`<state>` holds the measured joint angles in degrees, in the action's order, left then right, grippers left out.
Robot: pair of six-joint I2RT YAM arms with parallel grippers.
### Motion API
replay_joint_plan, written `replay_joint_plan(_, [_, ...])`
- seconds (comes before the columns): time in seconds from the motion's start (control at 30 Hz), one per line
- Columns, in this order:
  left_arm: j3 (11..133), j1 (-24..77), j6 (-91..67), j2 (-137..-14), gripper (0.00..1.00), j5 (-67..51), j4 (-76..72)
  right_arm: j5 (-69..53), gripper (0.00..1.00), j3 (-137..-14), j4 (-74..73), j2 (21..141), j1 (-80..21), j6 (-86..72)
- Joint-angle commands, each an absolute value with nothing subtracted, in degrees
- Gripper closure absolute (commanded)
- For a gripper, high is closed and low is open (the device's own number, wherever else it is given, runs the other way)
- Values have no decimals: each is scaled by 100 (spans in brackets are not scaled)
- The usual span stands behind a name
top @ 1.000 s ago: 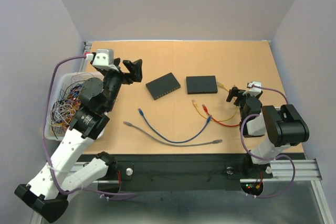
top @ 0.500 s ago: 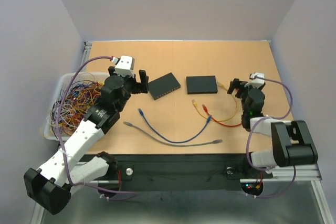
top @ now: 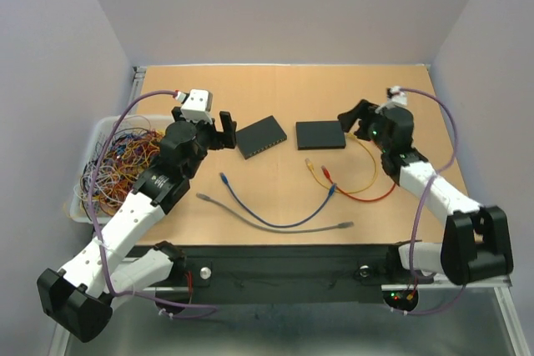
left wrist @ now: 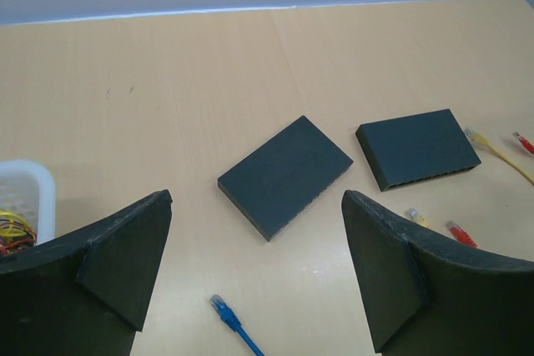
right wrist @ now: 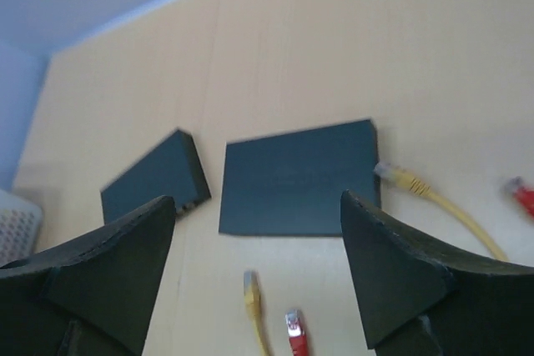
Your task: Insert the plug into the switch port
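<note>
The left end effector (left wrist: 257,196) hangs above the surface (top: 275,89), left of centre in the overhead view. Its fingers are spread wide with nothing between them, and it sits just left of the left switch (top: 259,137). The right end effector (right wrist: 257,198) is also spread and empty, just right of the right switch (top: 320,133).

Both switches lie flat near the middle of the frame, close to each other but apart, and the left one is turned at an angle. A row of ports (left wrist: 430,174) shows along the near edge of the right switch.

The plugs all lie loose on the surface. One plug (right wrist: 392,174) of the yellow cable (top: 367,174) lies just beside the right switch's right edge. Its other end rests below that switch, next to a red plug (top: 325,172).

A blue cable (top: 229,187) and a grey cable (top: 334,226) curve across the lower middle. A white bin (top: 77,210) of tangled wires stands at the left edge.
</note>
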<state>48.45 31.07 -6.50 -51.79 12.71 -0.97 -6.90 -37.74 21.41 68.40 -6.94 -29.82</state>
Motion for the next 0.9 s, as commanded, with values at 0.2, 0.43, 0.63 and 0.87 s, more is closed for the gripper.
replay_joint_plan(0.2, [4966,3111,-738,-5247,5,1178,-114,930,18,-5255,-949,8015,-2864,-1996])
replay_joint_plan(0.43, [4957,3111,-712,-5308,5,1248,-106,1475,27,-5537,-1239,8736,-3260,-1802])
replay_joint_plan(0.63, [4983,3111,-729,-5414,5,1178,-97,1205,44,-5563,-1248,9070,-3261,-1810])
replay_joint_plan(0.87, [5054,3111,-729,-5502,7,1143,-53,1037,49,-5607,-1204,9263,-3313,-1855])
